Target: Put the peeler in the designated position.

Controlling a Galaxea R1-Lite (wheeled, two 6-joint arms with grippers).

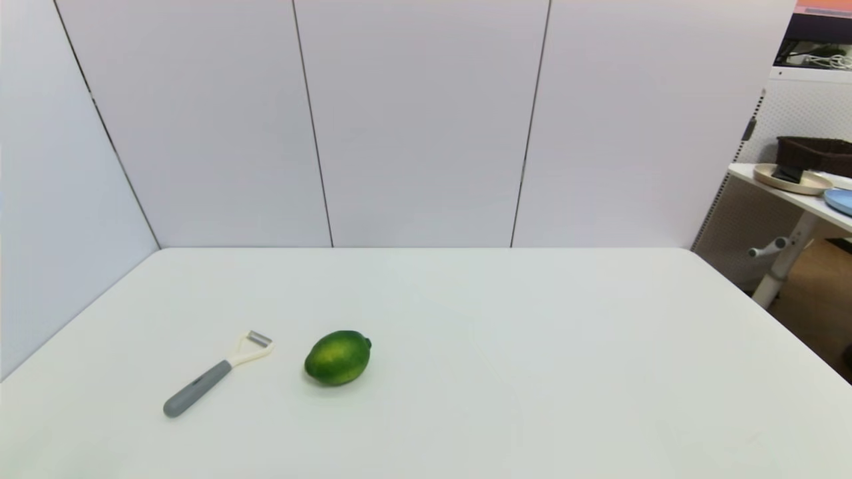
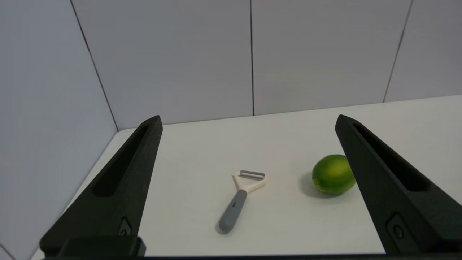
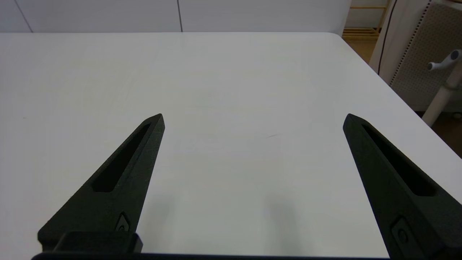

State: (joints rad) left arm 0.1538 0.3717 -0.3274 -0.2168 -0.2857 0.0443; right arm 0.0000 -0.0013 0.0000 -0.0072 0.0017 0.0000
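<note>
Peeler: the small Y-shaped peeler with grey handle and cream-white head (image 1: 216,376) lies flat on the white surface (image 1: 532,372), near left, handle toward the robot, easy to reach.
Lime: the green lime (image 1: 337,358) lies just right of it, apart.
Left pincer: left pincer (image 2: 249,121) has fingers wide apart, hovering, facing the peeler.
Right pincer: right pincer (image 3: 252,119) has fingers apart, over bare surface on the right, idle.
</note>
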